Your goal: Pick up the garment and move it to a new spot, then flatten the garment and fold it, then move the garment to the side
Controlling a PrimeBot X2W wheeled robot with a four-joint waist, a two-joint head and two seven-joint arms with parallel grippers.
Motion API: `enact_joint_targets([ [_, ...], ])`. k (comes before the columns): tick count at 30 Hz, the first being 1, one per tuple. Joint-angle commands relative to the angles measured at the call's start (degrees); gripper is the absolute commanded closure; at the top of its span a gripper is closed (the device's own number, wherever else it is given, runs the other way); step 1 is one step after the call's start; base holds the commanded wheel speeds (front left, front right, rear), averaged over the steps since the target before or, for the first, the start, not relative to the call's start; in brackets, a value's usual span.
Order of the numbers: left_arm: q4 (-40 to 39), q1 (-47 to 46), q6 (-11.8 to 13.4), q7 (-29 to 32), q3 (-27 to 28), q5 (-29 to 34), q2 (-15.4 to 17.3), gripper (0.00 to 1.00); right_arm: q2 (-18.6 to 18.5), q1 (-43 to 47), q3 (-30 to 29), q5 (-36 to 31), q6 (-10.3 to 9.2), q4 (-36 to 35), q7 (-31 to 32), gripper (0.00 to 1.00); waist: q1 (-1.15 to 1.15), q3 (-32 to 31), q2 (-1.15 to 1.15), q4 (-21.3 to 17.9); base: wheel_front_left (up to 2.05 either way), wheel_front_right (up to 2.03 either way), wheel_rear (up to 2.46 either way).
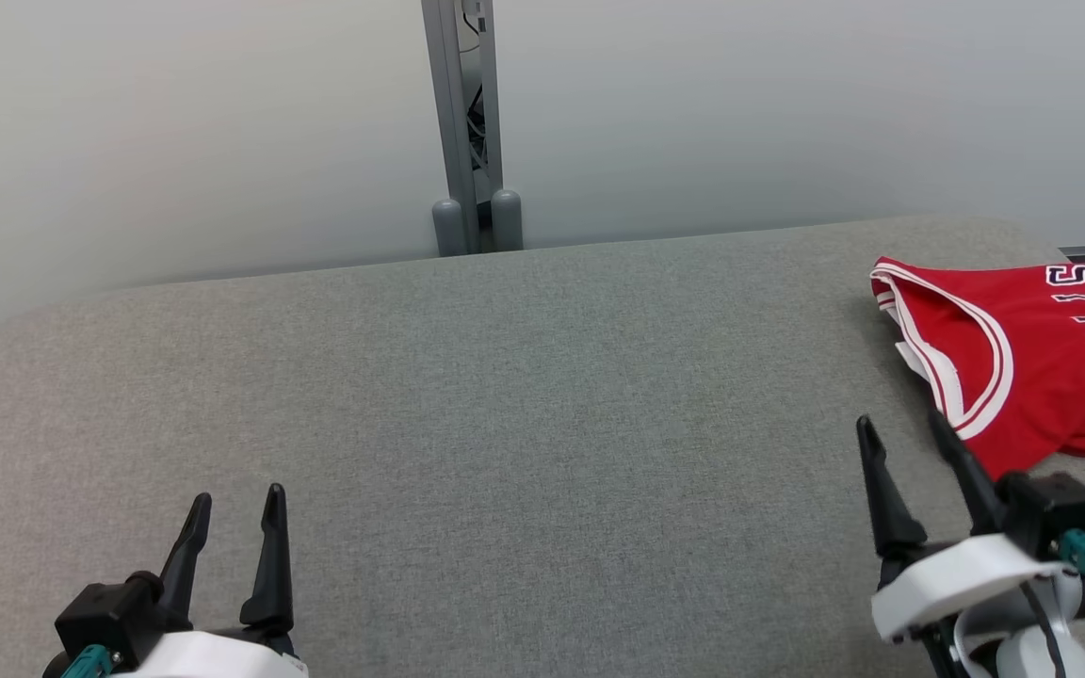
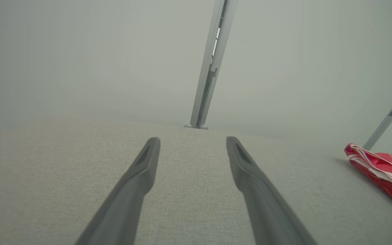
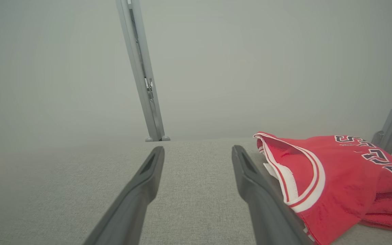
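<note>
- First, note the pale wall panels (image 1: 175, 122) behind the work area. A grey metal post (image 1: 467, 122) divides them, and its foot meets the far edge of the bench.
- The grey padded surface (image 1: 524, 424) spans the head view from side to side.
- Locate the red garment (image 1: 1042, 367) at the far right of that surface, running off the head view's right edge.
  - The right wrist view shows it (image 3: 339, 177) as bunched, stacked layers with white trim (image 3: 313, 185) and dark lettering (image 3: 373, 153).
  - The left wrist view renders it (image 2: 379, 170) as a low red strip at the far right, well apart from that arm.
- Check the right gripper (image 1: 902, 421): its jaws stand wide apart and hold nothing. In its own wrist view (image 3: 198, 148), one finger overlaps the garment's near edge. You cannot tell whether it is touching the garment.
- Check the left gripper (image 1: 238, 494) at the lower left: its jaws are spread wide and empty, over bare fabric (image 2: 192, 139).
</note>
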Motion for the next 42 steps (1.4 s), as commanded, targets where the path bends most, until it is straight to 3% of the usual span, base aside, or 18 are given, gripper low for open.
enact_joint_targets([
  [1,0.11,0.55,0.04,-0.07,0.08,0.63,0.53,0.00,-0.22,1.64,0.67,1.25,-0.01,-1.79,0.71,0.00,0.00,0.03,0.00,-0.14,0.00,0.00,0.00],
  [10,-0.42,1.28,1.70,0.05,-1.15,3.22,1.84,0.00,-0.23,7.12,2.68,3.64,-0.01,-8.37,2.36,0.00,0.00,0.10,0.00,-0.08,0.00,0.00,0.00],
  [35,-2.04,2.00,3.12,1.10,-1.73,2.72,2.37,0.00,-0.21,7.22,2.89,3.58,-0.02,-9.37,3.61,0.00,0.00,-0.25,0.00,1.92,0.00,0.00,0.00],
  [36,-1.87,1.63,2.94,1.19,-1.87,2.86,2.01,1.00,0.05,6.86,3.01,3.60,0.00,-9.10,3.41,1.00,0.00,-0.26,0.00,1.93,0.00,0.00,0.00],
  [42,0.48,3.13,2.60,1.71,-2.49,1.71,-0.01,1.00,0.63,8.87,3.31,5.13,0.00,-6.59,3.61,1.00,0.00,-0.23,0.00,1.95,0.00,0.00,0.00],
])
